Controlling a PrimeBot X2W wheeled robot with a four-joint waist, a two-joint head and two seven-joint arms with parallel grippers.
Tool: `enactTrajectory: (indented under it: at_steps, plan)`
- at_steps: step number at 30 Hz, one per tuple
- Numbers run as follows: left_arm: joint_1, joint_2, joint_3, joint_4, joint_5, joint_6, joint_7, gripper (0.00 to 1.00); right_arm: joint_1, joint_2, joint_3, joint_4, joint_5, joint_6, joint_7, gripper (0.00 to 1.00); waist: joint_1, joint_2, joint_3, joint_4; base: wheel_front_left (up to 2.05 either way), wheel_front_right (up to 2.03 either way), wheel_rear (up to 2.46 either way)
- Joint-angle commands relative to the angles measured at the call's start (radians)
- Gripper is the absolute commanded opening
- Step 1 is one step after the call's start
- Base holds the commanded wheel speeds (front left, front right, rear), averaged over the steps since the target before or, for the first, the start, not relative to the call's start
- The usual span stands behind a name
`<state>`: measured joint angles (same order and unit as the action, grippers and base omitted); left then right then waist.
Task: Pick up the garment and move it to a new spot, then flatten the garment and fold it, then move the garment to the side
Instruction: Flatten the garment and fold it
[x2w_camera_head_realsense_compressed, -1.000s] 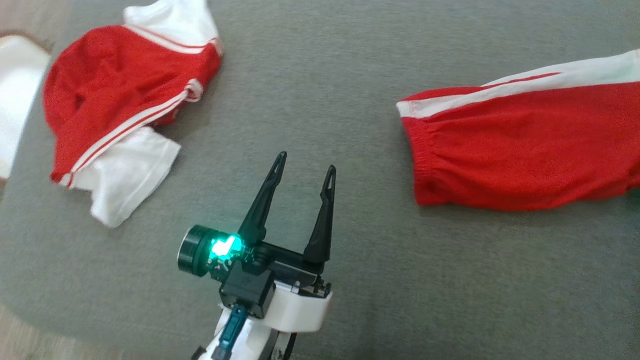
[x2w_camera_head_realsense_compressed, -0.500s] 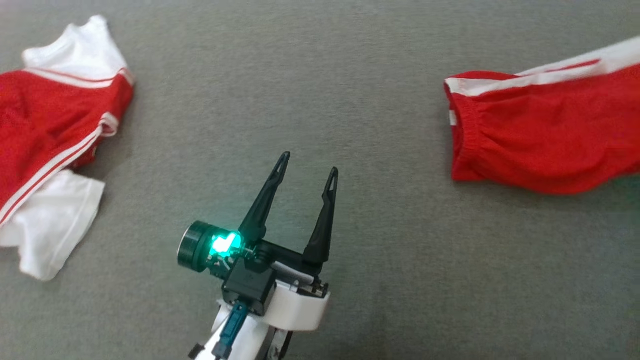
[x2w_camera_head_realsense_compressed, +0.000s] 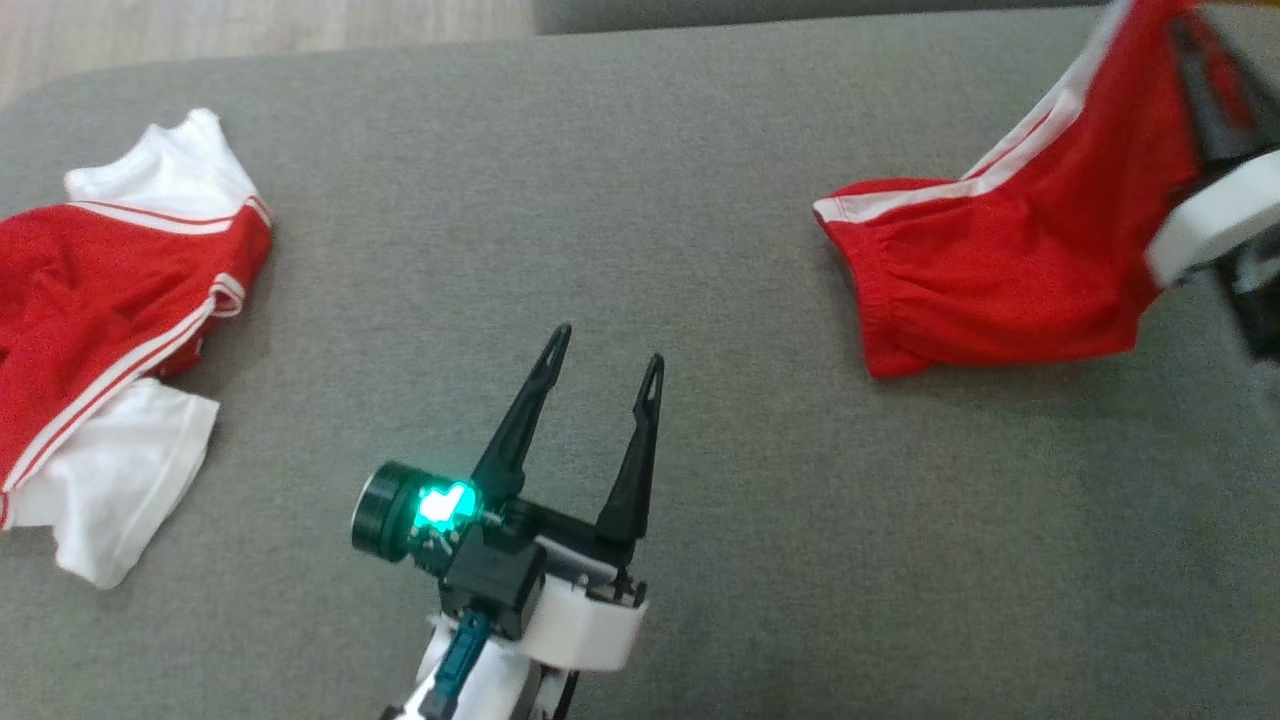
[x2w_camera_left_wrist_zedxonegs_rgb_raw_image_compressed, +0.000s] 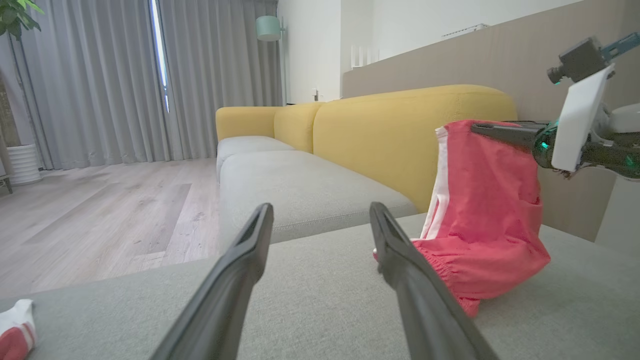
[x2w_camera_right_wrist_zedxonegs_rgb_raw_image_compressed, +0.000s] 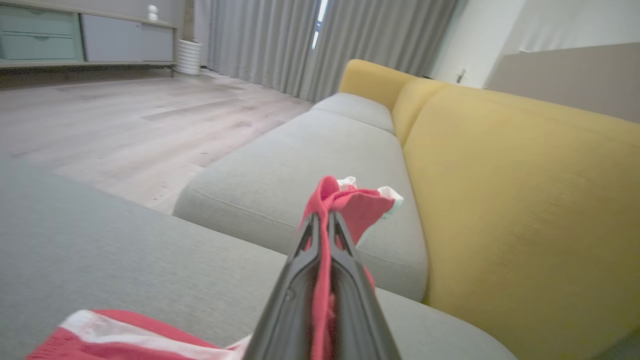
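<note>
Head view: two garments are lying on the grey seat (x2w_camera_head_realsense_compressed: 640, 200). The shorts (x2w_camera_head_realsense_compressed: 1010, 270), red with white side stripes, are sitting toward the seat's far right corner. Their gathered end is resting on the fabric while the other end is rising off it, pinched in the right gripper (x2w_camera_head_realsense_compressed: 1188, 35). That gripper is showing blurred, its two fingers pressing together on the cloth. The second garment (x2w_camera_head_realsense_compressed: 110, 310), red and white, is lying crumpled at the seat's left edge, well apart from the shorts. The left gripper (x2w_camera_head_realsense_compressed: 608, 345) is hovering by the seat's near edge, between the two garments. Its two fingers are standing apart with nothing between them, and one green light is glowing at its base.

Left wrist view: the left gripper (x2w_camera_left_wrist_zedxonegs_rgb_raw_image_compressed: 321, 210) is pointing across the seat (x2w_camera_left_wrist_zedxonegs_rgb_raw_image_compressed: 310, 310), fingers spread and empty. Beyond its right-hand finger the shorts (x2w_camera_left_wrist_zedxonegs_rgb_raw_image_compressed: 485, 210) are hanging from the right gripper (x2w_camera_left_wrist_zedxonegs_rgb_raw_image_compressed: 480, 129), their lower end bunching on the seat. A bit of the second garment (x2w_camera_left_wrist_zedxonegs_rgb_raw_image_compressed: 15, 330) is peeking in at the bottom left corner. One yellow sofa (x2w_camera_left_wrist_zedxonegs_rgb_raw_image_compressed: 400, 135) is standing behind, with one lamp (x2w_camera_left_wrist_zedxonegs_rgb_raw_image_compressed: 269, 27) and grey curtains (x2w_camera_left_wrist_zedxonegs_rgb_raw_image_compressed: 100, 80) beyond.

Right wrist view: the right gripper (x2w_camera_right_wrist_zedxonegs_rgb_raw_image_compressed: 320, 220) is clamping a fold of the shorts (x2w_camera_right_wrist_zedxonegs_rgb_raw_image_compressed: 350, 200), with cloth poking out past its tips. More of the shorts is trailing at the bottom left, over the seat (x2w_camera_right_wrist_zedxonegs_rgb_raw_image_compressed: 100, 240). The sofa (x2w_camera_right_wrist_zedxonegs_rgb_raw_image_compressed: 500, 200) is running along the right, and the wooden floor (x2w_camera_right_wrist_zedxonegs_rgb_raw_image_compressed: 125, 120) is stretching out on the left.
</note>
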<state>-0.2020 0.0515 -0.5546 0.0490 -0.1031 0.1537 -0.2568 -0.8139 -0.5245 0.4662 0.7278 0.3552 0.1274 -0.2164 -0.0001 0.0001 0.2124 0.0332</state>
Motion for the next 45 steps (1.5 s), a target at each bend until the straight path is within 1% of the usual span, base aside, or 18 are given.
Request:
enactTrajectory:
  at_steps: [1, 6, 10, 11, 12, 13, 15, 18, 23, 26, 27, 28, 31, 34, 38, 42, 45]
  plan:
    - [0.009, -0.001, 0.03, -0.029, 0.003, -0.002, -0.005, 1.0, 0.039, 0.023, 0.009, -0.055, -0.02, 0.003, 0.015, 0.0, 0.0001, -0.0001, -0.019, 0.017, 0.0, 0.0, 0.0]
    - [0.036, -0.001, 0.026, -0.028, -0.013, -0.003, -0.005, 1.0, 0.142, 0.147, 0.017, -0.156, -0.072, 0.003, 0.094, 0.0, 0.0001, -0.0001, -0.043, 0.045, 0.0, 0.0, 0.0]
    - [0.042, -0.001, 0.012, -0.028, -0.031, -0.001, -0.005, 1.0, 0.226, 0.246, 0.037, -0.186, -0.089, 0.003, 0.13, 0.0, 0.0001, -0.0001, -0.056, 0.067, 0.0, 0.0, 0.0]
    - [0.043, -0.001, 0.01, -0.027, -0.035, 0.001, -0.005, 1.0, 0.245, 0.27, 0.038, -0.191, -0.086, 0.003, 0.13, 0.15, 0.0001, -0.0001, -0.061, 0.072, 0.0, 0.0, 0.0]
    - [0.045, -0.001, 0.008, -0.026, -0.037, 0.002, -0.005, 1.0, 0.263, 0.29, 0.042, -0.2, -0.084, 0.003, 0.125, 0.85, 0.0001, -0.0001, -0.066, 0.076, 0.0, 0.0, 0.0]
    - [0.047, -0.001, 0.008, -0.025, -0.039, 0.004, -0.005, 1.0, 0.28, 0.308, 0.044, -0.211, -0.079, 0.003, 0.116, 1.0, 0.0001, -0.0001, -0.072, 0.078, 0.0, 0.0, 0.0]
    - [0.055, -0.001, 0.014, -0.025, -0.039, 0.008, -0.005, 1.0, 0.314, 0.331, 0.048, -0.237, -0.074, 0.003, 0.102, 1.0, 0.0001, -0.0001, -0.084, 0.076, 0.0, 0.0, 0.0]
    - [0.075, -0.001, 0.032, -0.027, -0.036, 0.013, -0.005, 1.0, 0.355, 0.334, 0.027, -0.286, -0.086, 0.003, 0.069, 1.0, 0.0001, -0.0001, -0.107, 0.061, 0.0, 0.0, 0.0]
    - [0.119, 0.0, 0.067, -0.044, -0.034, 0.017, -0.005, 1.0, 0.445, 0.323, -0.071, -0.369, -0.111, 0.003, 0.019, 1.0, 0.0001, -0.0001, -0.15, 0.031, 0.0, 0.0, 0.0]
    - [0.146, 0.003, 0.096, -0.065, -0.028, 0.028, -0.005, 1.0, 0.511, 0.314, -0.138, -0.415, -0.112, 0.003, -0.006, 1.0, 0.0001, -0.0001, -0.169, 0.012, 0.0, 0.0, 0.0]
    - [0.156, 0.005, 0.106, -0.072, -0.024, 0.033, -0.005, 1.0, 0.535, 0.31, -0.16, -0.424, -0.109, 0.003, -0.013, 1.0, 0.0001, -0.0001, -0.175, 0.006, 0.0, 0.0, 0.0]
    - [0.156, 0.005, 0.106, -0.072, -0.024, 0.033, -0.005, 1.0, 0.535, 0.31, -0.16, -0.424, -0.109, 0.003, -0.013, 1.0, 0.0001, -0.0001, -0.175, 0.006, 0.0, 0.0, 0.0]
    - [0.191, 0.012, 0.145, -0.096, -0.013, 0.055, -0.005, 1.0, 0.598, 0.299, -0.213, -0.438, -0.096, 0.003, -0.031, 1.0, 0.0001, -0.0001, -0.195, -0.015, 0.0, 0.0, 0.0]
    - [0.234, 0.017, 0.185, -0.117, -0.01, 0.071, -0.005, 1.0, 0.656, 0.289, -0.241, -0.442, -0.079, 0.003, -0.042, 1.0, 0.0001, -0.0001, -0.214, -0.032, 0.0, 0.0, 0.0]
    - [0.295, 0.019, 0.249, -0.151, -0.007, 0.095, -0.005, 1.0, 0.717, 0.28, -0.23, -0.484, -0.057, 0.003, -0.045, 1.0, 0.0001, -0.0001, -0.229, -0.056, 0.0, 0.0, 0.0]
    - [0.357, 0.017, 0.301, -0.151, -0.015, 0.098, -0.005, 1.0, 0.76, 0.278, -0.228, -0.512, -0.038, 0.003, -0.045, 1.0, 0.0001, -0.0001, -0.239, -0.075, 0.0, 0.0, 0.0]
    - [0.38, 0.013, 0.335, -0.141, -0.026, 0.09, -0.005, 1.0, 0.773, 0.27, -0.228, -0.515, -0.032, 0.003, -0.045, 1.0, 0.0001, -0.0001, -0.243, -0.08, 0.0, 0.0, 0.0]
